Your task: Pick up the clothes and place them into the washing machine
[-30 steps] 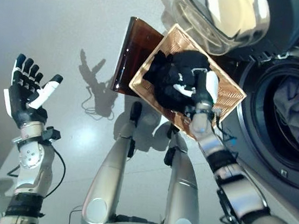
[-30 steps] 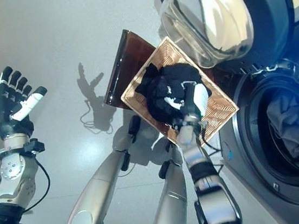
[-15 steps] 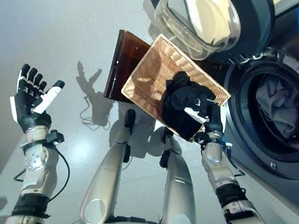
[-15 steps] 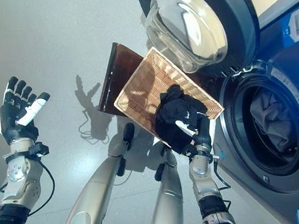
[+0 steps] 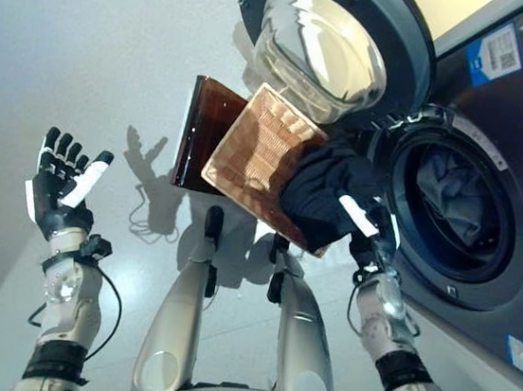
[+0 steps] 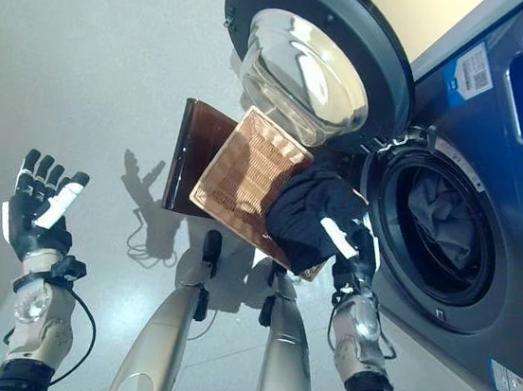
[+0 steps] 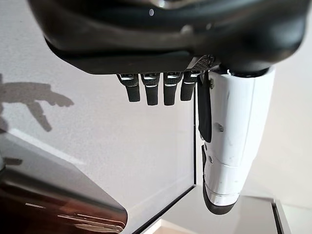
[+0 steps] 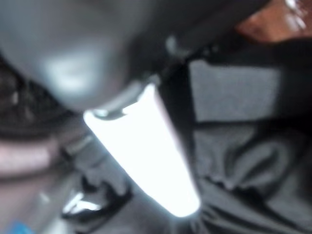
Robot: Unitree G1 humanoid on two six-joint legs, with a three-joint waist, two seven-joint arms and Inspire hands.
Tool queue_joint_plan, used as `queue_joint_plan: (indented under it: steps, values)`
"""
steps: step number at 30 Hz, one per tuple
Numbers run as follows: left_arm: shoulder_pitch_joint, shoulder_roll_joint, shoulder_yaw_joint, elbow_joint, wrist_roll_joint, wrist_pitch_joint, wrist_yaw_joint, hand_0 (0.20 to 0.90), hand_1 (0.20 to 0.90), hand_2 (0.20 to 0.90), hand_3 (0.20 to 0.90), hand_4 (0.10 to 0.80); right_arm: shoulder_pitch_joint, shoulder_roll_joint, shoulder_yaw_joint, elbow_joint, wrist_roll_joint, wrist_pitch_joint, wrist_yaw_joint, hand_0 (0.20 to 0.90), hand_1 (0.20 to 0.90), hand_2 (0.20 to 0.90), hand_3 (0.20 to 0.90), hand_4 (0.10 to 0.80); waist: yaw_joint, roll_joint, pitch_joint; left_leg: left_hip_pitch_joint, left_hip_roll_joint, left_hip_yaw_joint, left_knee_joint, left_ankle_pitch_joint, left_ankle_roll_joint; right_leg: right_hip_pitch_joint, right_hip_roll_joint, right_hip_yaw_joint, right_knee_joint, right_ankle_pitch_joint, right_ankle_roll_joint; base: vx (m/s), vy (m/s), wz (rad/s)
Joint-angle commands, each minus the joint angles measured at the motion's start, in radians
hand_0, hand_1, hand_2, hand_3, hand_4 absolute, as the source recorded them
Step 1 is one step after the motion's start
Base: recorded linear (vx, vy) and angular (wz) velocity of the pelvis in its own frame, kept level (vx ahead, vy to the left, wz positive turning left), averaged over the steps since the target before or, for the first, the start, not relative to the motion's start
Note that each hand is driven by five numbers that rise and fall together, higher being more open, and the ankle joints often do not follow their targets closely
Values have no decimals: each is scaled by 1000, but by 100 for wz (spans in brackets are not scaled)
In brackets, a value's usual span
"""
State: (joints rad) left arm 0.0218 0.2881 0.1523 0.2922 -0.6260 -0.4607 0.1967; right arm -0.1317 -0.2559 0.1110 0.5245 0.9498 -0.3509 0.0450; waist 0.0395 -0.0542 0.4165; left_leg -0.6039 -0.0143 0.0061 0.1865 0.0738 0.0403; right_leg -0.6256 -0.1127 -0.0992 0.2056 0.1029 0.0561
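**Black clothes held right at the washer's mouth**

Right robot hand point(image 5: 371, 236) has the black clothes point(image 5: 324, 194) clenched, just beside the washing machine point(image 5: 493, 176) opening, by the basket's edge. Left robot hand point(image 5: 60, 192) is up, fingers spread, holding nothing.

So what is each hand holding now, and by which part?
Right hand grips the black garment at its lower edge; left hand holds nothing.

Both eye views looked steeply down from the head and shared the washing machine point(image 5: 493, 176) at frame right and the wicker basket point(image 5: 262, 153) at center. Each wrist view sat very close along its own hand, the left point(image 7: 195, 44) facing bare floor point(image 7: 97, 136), the right point(image 8: 146, 146) facing dark cloth point(image 8: 248, 161).
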Motion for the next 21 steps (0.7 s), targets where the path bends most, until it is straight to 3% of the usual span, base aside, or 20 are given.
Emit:
queue_joint_plan:
  steps: [1, 13, 21]
  values:
    - [65, 30, 64, -37, -20, -46, -27, 900, 900, 900, 900, 800, 98, -29, -26, -142, 123, -77, 141, 200, 200, 200, 200, 300, -16, 5, -115, -10, -22, -7, -17, -41, -31, 17, -14, -33, -85, 1, 25, 23, -5, -5]
    - [64, 16, 53, 23, -15, -36, -60, 900, 900, 900, 900, 800, 231, -69, -36, -275, 201, -17, 255, 200, 200, 200, 200, 300, -35, -13, -149, 64, -8, -2, -35, -48, -37, 80, -5, -23, -86, -14, 28, 40, -16, -5]
    - [59, 6, 43, 12, -47, -41, -61, 900, 900, 900, 900, 800, 204, 23, -96, -215, 378, -18, 280, 200, 200, 200, 200, 300, -40, -9, -140, 80, -9, 1, -37, -46, -43, 100, -1, -22, -98, -14, 27, 4, -2, 0]
